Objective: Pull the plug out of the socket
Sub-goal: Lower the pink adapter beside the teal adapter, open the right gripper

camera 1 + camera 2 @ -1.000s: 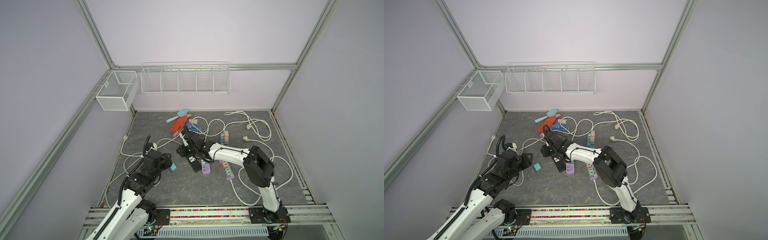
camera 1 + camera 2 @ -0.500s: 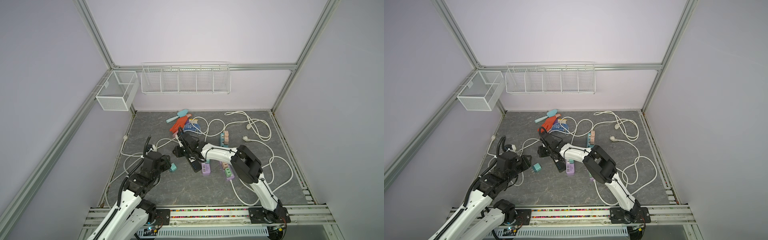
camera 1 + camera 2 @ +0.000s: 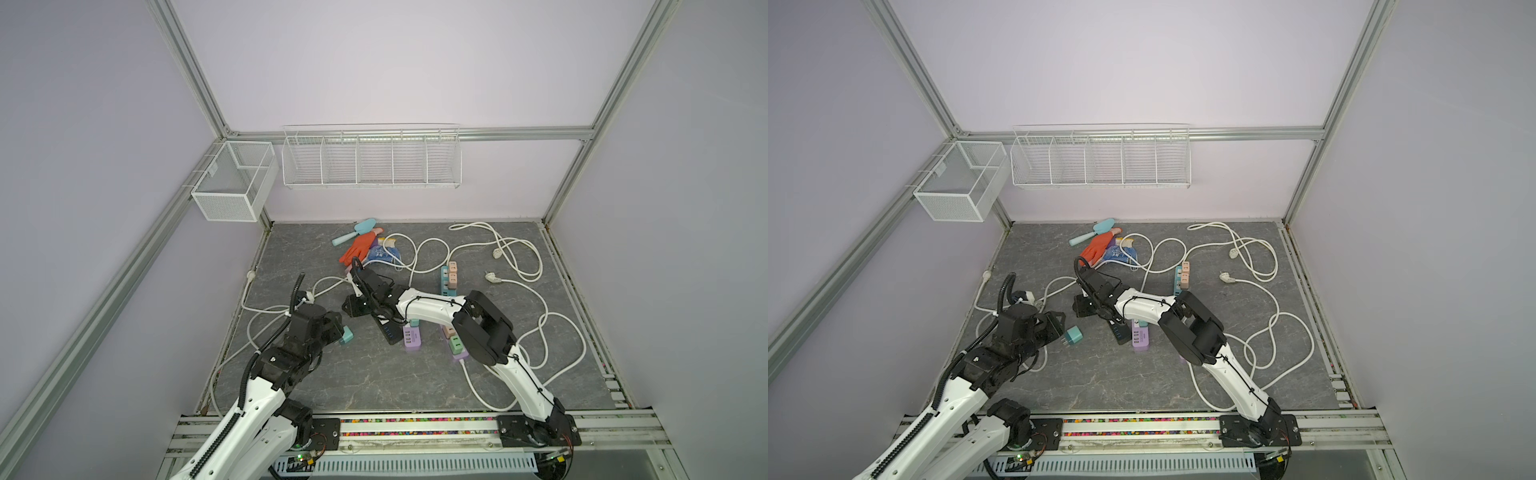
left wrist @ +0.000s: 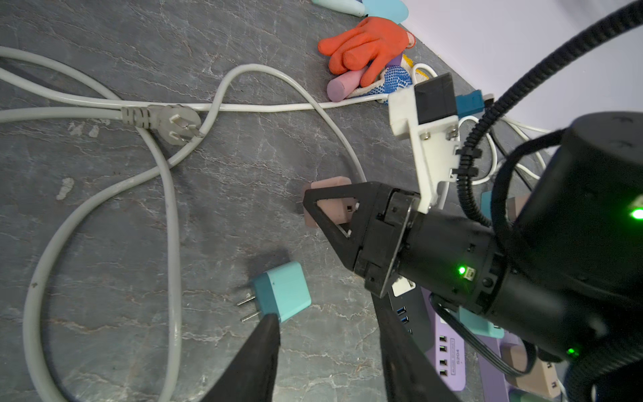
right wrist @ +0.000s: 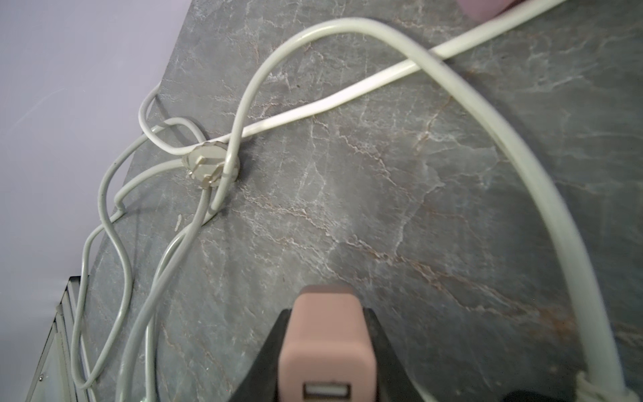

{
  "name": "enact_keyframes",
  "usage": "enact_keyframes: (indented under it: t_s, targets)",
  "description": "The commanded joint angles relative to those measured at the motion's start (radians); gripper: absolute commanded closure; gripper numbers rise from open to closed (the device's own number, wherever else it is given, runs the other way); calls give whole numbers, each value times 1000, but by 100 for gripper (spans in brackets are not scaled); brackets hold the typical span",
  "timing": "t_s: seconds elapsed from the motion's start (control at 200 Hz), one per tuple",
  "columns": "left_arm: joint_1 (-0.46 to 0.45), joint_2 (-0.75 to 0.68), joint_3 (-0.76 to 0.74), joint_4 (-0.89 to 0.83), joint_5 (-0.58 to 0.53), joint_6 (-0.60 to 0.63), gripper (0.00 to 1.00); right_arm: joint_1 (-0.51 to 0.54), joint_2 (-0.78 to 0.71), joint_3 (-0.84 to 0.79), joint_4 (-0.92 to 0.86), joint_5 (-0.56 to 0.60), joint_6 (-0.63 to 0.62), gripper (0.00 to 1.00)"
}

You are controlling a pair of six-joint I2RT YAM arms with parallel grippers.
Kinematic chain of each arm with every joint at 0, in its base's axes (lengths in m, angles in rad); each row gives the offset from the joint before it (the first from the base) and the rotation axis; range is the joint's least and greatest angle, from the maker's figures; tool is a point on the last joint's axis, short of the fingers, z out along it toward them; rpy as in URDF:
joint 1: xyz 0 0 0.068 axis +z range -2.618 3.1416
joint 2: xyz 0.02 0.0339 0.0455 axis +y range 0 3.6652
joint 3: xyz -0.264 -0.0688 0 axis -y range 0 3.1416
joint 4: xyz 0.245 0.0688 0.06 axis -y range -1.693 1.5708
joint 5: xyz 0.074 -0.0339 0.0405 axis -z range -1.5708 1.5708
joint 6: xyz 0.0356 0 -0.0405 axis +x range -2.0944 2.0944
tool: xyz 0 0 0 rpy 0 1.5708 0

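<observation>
The right gripper (image 3: pixel 351 306) has swung leftward, its arm folding tighter; the left gripper (image 3: pixel 331 328) has barely shifted. Only the wrist views show the grips. The right jaws are clamped on the pink plug (image 5: pixel 325 334), USB port toward the camera, held over floor (image 5: pixel 382 174), apart from the strips. The left fingers (image 4: pixel 264 348) stand apart, holding nothing, with a teal plug (image 4: pixel 282 292) just beside one tip. On the near side of the right gripper lie a black strip (image 4: pixel 407 313) and a purple strip (image 4: pixel 449 351). In both top views a mesh basket (image 3: pixel 232 187) and a wire rack (image 3: pixel 371 160) hang on the walls far beyond both grippers.
</observation>
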Motion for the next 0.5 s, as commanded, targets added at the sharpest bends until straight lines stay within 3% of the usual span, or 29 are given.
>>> enact_keyframes:
  t_s: [0.0, 0.495]
  targets:
    - [-1, 4, -8, 7, 6, -10, 51, 7, 12, 20, -32, -1, -8, 72]
    - [-1, 32, 44, 7, 28, 7, 51, 4, -88, -7, -89, 53, -86, 41]
